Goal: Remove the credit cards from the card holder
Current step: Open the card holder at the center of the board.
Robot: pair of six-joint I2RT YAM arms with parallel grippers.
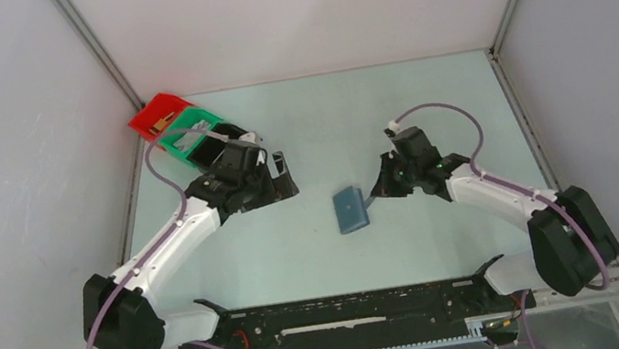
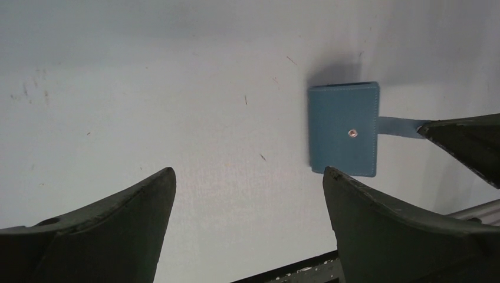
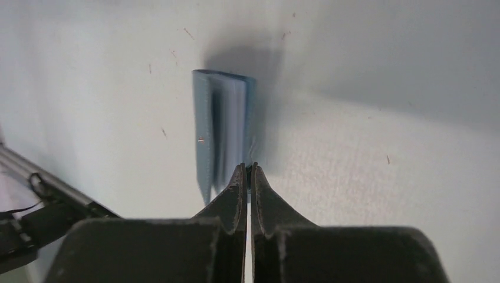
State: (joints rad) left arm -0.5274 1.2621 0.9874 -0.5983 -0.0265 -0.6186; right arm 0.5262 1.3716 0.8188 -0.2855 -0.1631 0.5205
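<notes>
The right fingers (image 3: pixel 234 194) are pinching shut on the thin tab (image 2: pixel 396 125) of the holder (image 2: pixel 344 128), which is sitting mid-bench between the two arms, just in front of the right arm's tip. Taking it by the tab rather than by the body is leaving both covers free. That looks like the aim, since pulling on the strap should be what undoes the flap. From the right wrist the holder is showing edge-on and blurred, its covers slightly parted with pale layers between them. Whether those are the cards is too smeared to tell, and no card is lying outside the holder. A shadow is falling beside it on the bench (image 2: pixel 147 88), but whether it is resting there or hanging just clear is not certain. The left fingers (image 2: pixel 118 230) are standing wide apart, gripping nothing and aimed at the holder's snap side (image 2: pixel 352 133) from well back. They are probably waiting to pin or take the body once the flap gives. The task is looking barely begun, and the risk is the whole holder trailing after the tab instead of opening.
</notes>
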